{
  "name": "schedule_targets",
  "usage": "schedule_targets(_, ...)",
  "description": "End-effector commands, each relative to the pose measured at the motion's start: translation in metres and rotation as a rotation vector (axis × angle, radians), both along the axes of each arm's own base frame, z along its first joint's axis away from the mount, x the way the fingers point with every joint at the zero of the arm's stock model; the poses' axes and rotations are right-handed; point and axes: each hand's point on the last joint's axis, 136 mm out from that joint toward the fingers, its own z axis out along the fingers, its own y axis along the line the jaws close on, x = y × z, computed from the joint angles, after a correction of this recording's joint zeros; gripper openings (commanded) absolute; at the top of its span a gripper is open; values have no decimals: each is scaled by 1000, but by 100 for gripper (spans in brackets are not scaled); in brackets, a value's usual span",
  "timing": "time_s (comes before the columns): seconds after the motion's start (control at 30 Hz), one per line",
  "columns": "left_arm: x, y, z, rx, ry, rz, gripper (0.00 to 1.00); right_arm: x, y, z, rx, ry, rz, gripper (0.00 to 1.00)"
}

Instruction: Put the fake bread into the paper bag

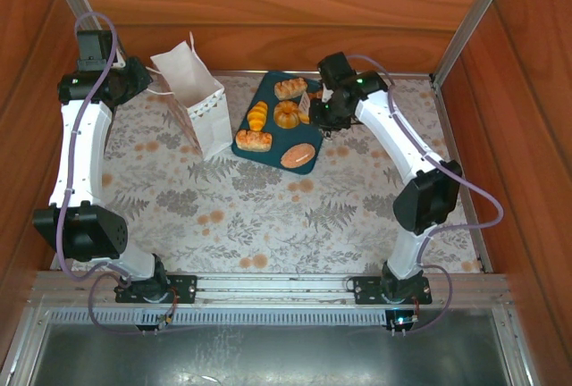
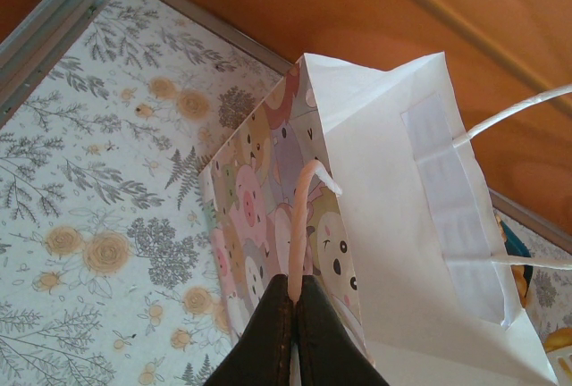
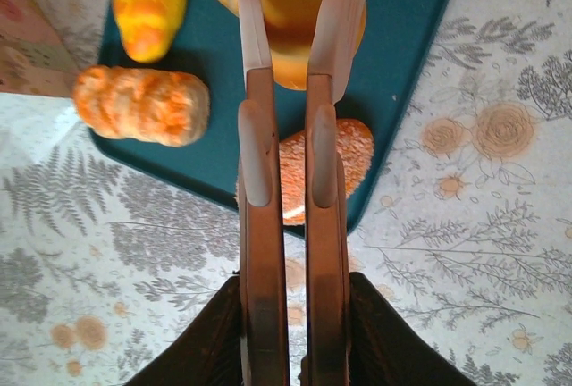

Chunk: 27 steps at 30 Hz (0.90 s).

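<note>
The white paper bag (image 1: 198,100) stands upright at the back left, its mouth open (image 2: 420,225). My left gripper (image 2: 295,292) is shut on one of its thin loop handles (image 2: 304,216). The fake bread lies on a dark teal tray (image 1: 268,158): a pull-apart roll (image 1: 290,88), a croissant (image 1: 257,116), a fluted round bun (image 1: 286,116), a tan loaf (image 1: 254,140) and an oval loaf (image 1: 298,155). My right gripper (image 1: 310,104) hangs over the tray's right side with a narrow gap between its fingers (image 3: 255,136). The round bun (image 3: 295,55) shows below them. The fingertips are cut off by the top edge of the right wrist view.
A flower-patterned cloth (image 1: 268,216) covers the table. Wooden walls close in the back and both sides, with a metal rail (image 1: 465,20) at the back right corner. The tray sits right next to the bag.
</note>
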Motion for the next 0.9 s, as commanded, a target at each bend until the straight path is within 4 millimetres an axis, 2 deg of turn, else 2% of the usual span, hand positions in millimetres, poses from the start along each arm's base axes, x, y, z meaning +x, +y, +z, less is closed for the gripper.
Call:
schedule_targets(0.0,-3,0,10,-17,-22,0,0,1,14,62,138,-130,16,25)
schedule_targets(0.2,-2,0,9,-20,-19,-1,0,-11,53,119,220,-241,112,26)
schedule_targets(0.43,-2,-1,10,-22,-21,-3,0,-40,117,174,309,-364,295,28)
schedule_targets(0.67,-3,-1,11,-22,-22,-3,0,-72,172,205,424,-460,471,30)
schedule_targets(0.87,-2,-2,9,-29,-19,-5,0,-83,202,206,480,-479,570,31)
